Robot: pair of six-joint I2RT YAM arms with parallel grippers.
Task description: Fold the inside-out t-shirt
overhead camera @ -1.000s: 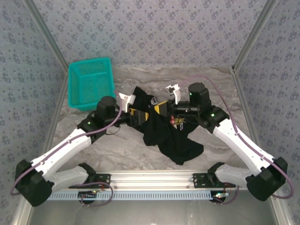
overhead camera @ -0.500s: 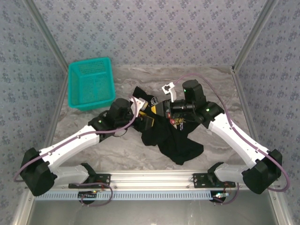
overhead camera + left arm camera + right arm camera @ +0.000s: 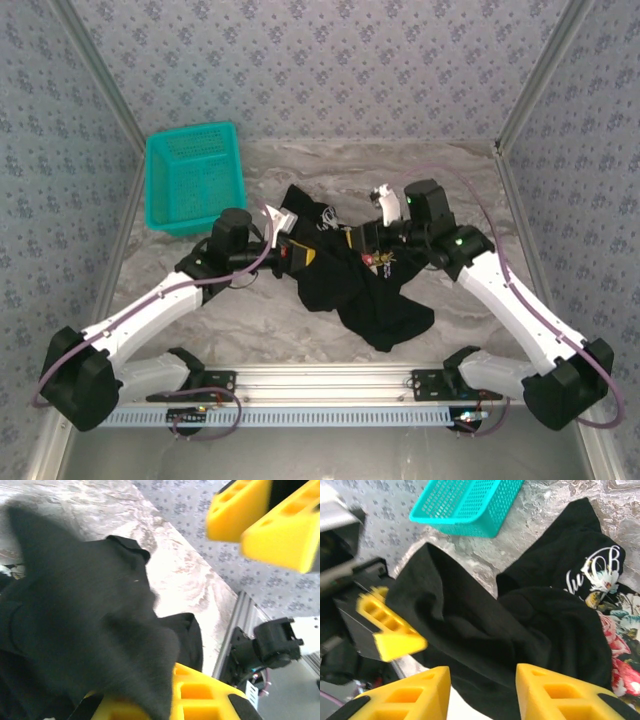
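Note:
The inside-out t-shirt (image 3: 352, 285) lies crumpled in the middle of the table, black with a pale printed graphic (image 3: 606, 572) showing on one part. My left gripper (image 3: 297, 252) is at the shirt's left edge, shut on a fold of black cloth that drapes over its yellow finger (image 3: 210, 695). My right gripper (image 3: 353, 240) hovers at the shirt's upper middle, facing the left one. Its yellow fingers (image 3: 555, 692) stand apart, with black cloth beyond the gap and nothing pinched. The left gripper's finger (image 3: 390, 630) is close by in the right wrist view.
A teal mesh basket (image 3: 194, 180) stands at the back left of the marble table (image 3: 470, 190). An aluminium rail (image 3: 330, 378) runs along the near edge, and patterned walls close in the sides and back.
My left gripper has shut on the shirt's cloth. My right gripper, shut before, has opened and let go of the cloth and shifted a little to the right.

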